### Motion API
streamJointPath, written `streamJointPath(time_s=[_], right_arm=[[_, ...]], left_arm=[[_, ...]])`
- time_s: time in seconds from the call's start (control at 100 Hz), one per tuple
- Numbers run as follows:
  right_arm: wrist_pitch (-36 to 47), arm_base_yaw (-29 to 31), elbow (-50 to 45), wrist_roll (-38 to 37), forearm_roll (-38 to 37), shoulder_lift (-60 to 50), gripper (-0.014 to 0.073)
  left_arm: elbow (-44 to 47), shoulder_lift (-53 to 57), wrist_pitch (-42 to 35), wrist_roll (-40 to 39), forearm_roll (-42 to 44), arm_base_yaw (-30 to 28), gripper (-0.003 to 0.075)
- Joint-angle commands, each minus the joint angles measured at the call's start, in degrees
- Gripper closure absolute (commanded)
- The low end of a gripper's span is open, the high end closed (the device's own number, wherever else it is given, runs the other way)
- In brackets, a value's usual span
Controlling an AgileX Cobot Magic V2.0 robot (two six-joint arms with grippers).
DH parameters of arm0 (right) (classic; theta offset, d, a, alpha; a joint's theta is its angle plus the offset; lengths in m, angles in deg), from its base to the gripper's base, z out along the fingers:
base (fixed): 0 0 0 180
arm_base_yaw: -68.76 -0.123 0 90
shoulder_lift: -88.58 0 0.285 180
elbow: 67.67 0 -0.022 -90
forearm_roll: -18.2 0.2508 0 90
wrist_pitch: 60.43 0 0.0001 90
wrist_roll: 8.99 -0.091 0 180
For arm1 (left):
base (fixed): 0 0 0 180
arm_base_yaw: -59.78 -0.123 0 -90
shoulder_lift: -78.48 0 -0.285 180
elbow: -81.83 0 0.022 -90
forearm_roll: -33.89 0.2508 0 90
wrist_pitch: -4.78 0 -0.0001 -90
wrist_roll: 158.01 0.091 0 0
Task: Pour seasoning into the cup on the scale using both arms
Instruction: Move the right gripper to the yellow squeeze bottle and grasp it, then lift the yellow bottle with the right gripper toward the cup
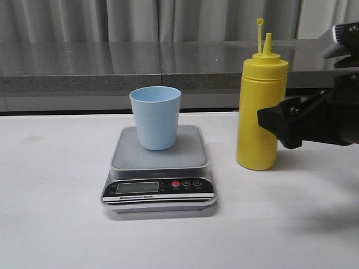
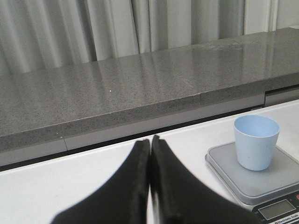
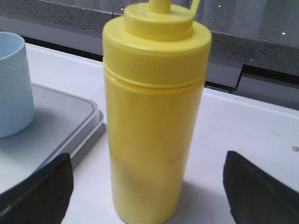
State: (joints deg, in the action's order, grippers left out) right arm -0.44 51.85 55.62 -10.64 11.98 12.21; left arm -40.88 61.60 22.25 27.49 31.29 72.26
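The yellow seasoning bottle stands upright on the white table, right of the scale. The pale blue cup stands upright on the scale's platform. My right gripper is open, level with the bottle's lower half, its tips just in front of the bottle's right side. In the right wrist view the bottle stands between the spread fingers, untouched. My left gripper is shut and empty, out of the front view, with the cup and scale to its right.
A grey stone counter runs along the back of the table, with curtains behind it. The scale's black front panel with a red button faces the front edge.
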Motion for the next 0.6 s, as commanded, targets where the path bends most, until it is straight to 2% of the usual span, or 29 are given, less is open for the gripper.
streamJointPath(time_s=[0.0,0.59], right_arm=[[5.09,-0.02,2.43,-0.32,-0.81,-0.72,-0.005],[3.72,-0.02,11.91,-0.38,-1.49,6.25,-0.005]], left_arm=[[-1.54,-0.57,-4.42,-0.18,0.0,-0.14,0.0738],[-1.54,-0.57,-4.42,-0.18,0.0,-0.14,0.0738]])
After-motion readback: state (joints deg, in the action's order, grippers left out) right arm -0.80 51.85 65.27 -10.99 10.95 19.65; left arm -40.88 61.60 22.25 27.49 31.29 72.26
